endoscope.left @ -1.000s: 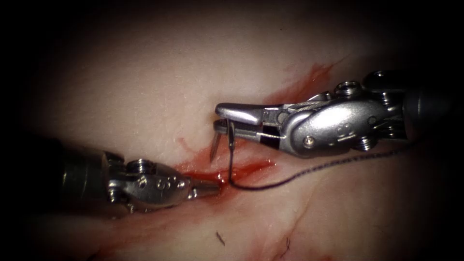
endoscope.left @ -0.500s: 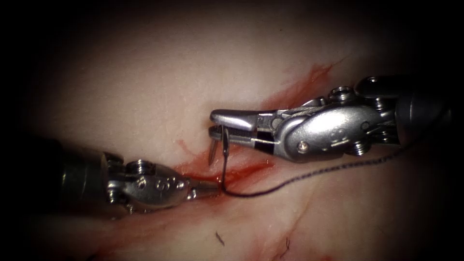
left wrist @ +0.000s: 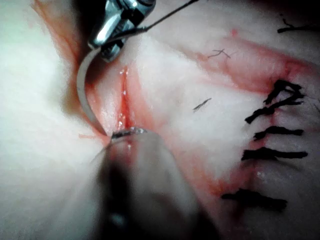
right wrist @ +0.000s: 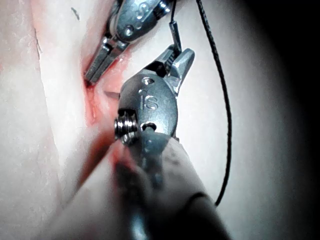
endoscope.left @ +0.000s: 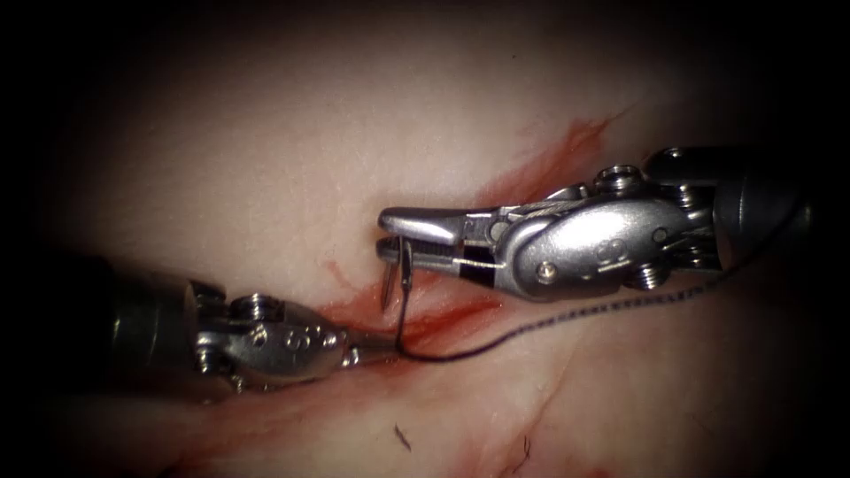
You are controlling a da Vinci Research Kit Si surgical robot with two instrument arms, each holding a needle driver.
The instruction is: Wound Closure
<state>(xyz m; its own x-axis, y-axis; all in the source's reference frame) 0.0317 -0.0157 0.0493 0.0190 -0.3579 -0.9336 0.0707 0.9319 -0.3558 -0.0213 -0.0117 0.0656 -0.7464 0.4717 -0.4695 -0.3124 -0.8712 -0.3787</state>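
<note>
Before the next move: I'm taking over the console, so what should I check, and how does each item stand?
1. Right tool shut on needle near its thread end: ok.
2. Needle tip in tissue: cannot tell.
3. Left tool shut, tip at cut: ok.
4. Left tool holding tissue: cannot tell.
5. Thread trails loose over tissue, unknotted: ok.
</note>
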